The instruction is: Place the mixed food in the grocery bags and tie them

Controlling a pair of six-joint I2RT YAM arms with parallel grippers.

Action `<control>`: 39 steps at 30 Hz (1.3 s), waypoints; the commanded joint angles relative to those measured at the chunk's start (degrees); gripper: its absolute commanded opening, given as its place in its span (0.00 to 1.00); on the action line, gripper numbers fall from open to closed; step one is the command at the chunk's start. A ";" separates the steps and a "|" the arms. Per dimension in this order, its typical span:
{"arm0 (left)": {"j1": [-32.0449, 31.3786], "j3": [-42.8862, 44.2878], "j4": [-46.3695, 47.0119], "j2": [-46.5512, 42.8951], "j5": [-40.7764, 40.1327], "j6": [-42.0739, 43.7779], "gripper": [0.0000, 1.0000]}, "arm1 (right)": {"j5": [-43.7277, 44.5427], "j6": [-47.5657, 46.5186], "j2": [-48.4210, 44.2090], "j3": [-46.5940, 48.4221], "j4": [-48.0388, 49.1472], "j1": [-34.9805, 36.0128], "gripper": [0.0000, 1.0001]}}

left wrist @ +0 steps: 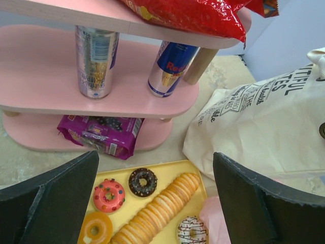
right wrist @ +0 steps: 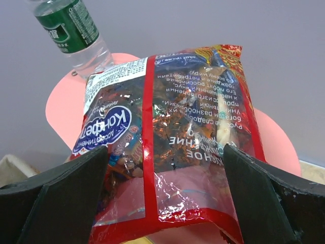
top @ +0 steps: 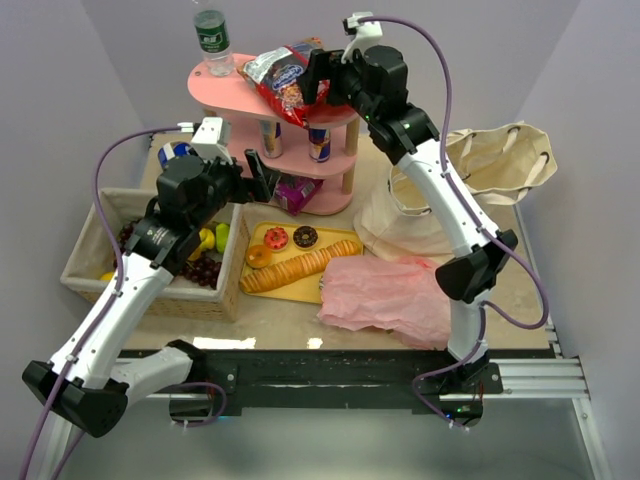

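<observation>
- We see the beige canvas bag [top: 500,165] slumped at far right.
- The pink plastic bag [top: 390,295] lies before it.
- Our right gripper [right wrist: 165,178], spread, flanks the snack packet [right wrist: 172,101] on the top shelf [right wrist: 58,109].
- Our left gripper [left wrist: 155,162] hangs spread above the yellow tray [left wrist: 165,170].

Crowded on the top tier of the pink shelf [top: 225,95] by a water bottle [top: 212,40] at left and a red snack packet [top: 285,80]. Open above the yellow tray [left wrist: 165,175] between basket [top: 85,265] and canvas bag [top: 500,160]; blocked beyond by a silver can [left wrist: 95,61], a blue can [left wrist: 170,63] and a post [left wrist: 200,63].
</observation>
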 commanded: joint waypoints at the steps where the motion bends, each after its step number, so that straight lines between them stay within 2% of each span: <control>1: 0.34 2.93 -0.68 -1.11 0.80 0.62 1.00 | -0.60 -0.12 -1.02 1.09 -1.46 -0.23 0.99; 5: 0.34 2.67 -0.33 -1.73 -0.87 0.45 1.00 | -2.01 -0.73 1.62 3.38 -5.59 -0.24 0.95; 8: 0.34 2.40 -0.24 -2.08 -3.15 0.88 1.00 | -2.98 -1.78 1.28 2.33 -5.68 -0.32 0.83; 11: 0.34 2.23 0.11 -2.34 -3.25 1.15 1.00 | -3.24 -2.58 0.23 1.98 -5.25 -0.23 0.63; 12: 0.34 1.88 0.46 -2.43 -2.90 1.41 1.00 | -3.16 -3.01 -0.30 1.63 -4.81 -0.32 0.52; 14: 0.34 1.52 0.99 -2.35 -2.37 1.59 1.00 | -3.16 -3.63 -1.44 0.32 -2.96 -0.23 0.45; 15: 0.34 1.35 1.25 -2.34 -2.54 1.59 1.00 | -3.24 -3.72 -2.50 -0.04 -2.44 -0.32 0.34; 21: 0.34 1.34 1.70 -1.29 -3.95 2.03 1.00 | -1.49 -3.02 -5.67 -0.40 2.83 -0.32 0.00; 31: 0.34 1.52 3.54 0.47 -4.13 3.52 1.00 | 3.61 0.59 -11.81 2.33 14.08 -0.23 0.00; 39: 0.34 1.26 4.68 1.70 -2.81 3.70 1.00 | 10.28 -1.34 -24.38 -3.56 19.37 -0.15 0.00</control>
